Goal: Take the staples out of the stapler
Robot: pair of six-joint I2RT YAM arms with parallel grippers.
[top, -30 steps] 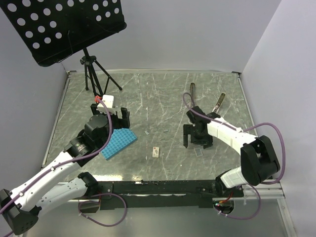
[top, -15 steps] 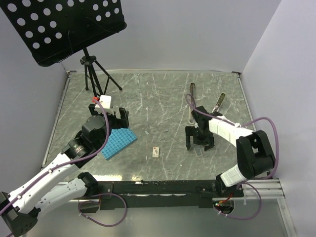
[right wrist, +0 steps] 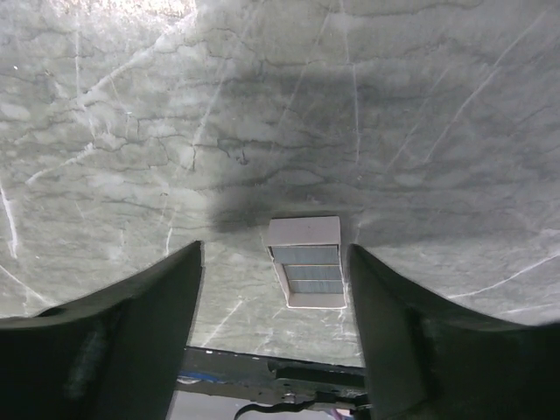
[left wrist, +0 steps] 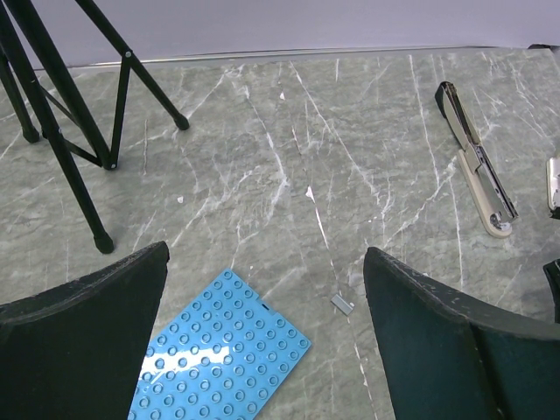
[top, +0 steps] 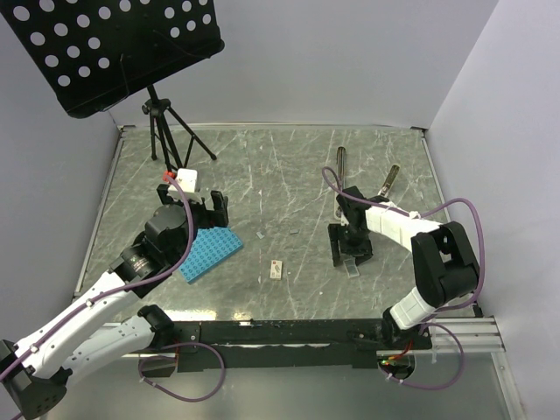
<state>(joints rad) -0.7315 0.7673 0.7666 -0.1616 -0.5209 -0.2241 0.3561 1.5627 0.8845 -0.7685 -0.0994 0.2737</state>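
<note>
While the grey marble table (top: 280, 175) fills most of the top view, the biggest thing on it is a black perforated music stand (top: 114, 44), its tripod (top: 166, 131) planted at 11 o'clock. At 9 o'clock the left gripper (top: 210, 210) hangs with its jaws wide apart and nothing between them, over a blue studded plate (top: 210, 254) at 8 o'clock. The right gripper (top: 350, 254) is at 4 o'clock, low over the stone. Its jaws are apart and straddle a small open pale box with grey staples inside, and neither finger touches it. The stapler (top: 339, 164) lies at 1 o'clock, well apart from that box, with a slim brassy bar (top: 388, 182) near it toward 2 o'clock. A small white card (top: 276, 269) sits at 6 o'clock. A tiny grey fleck (left wrist: 341, 303) lies near the plate.

The likely trouble is the pinch. The box sits off centre, nearer one finger, so that finger would probably meet it first and skid it across the smooth stone. Being thin and flat, it could also slip under the tips or snap apart.
</note>
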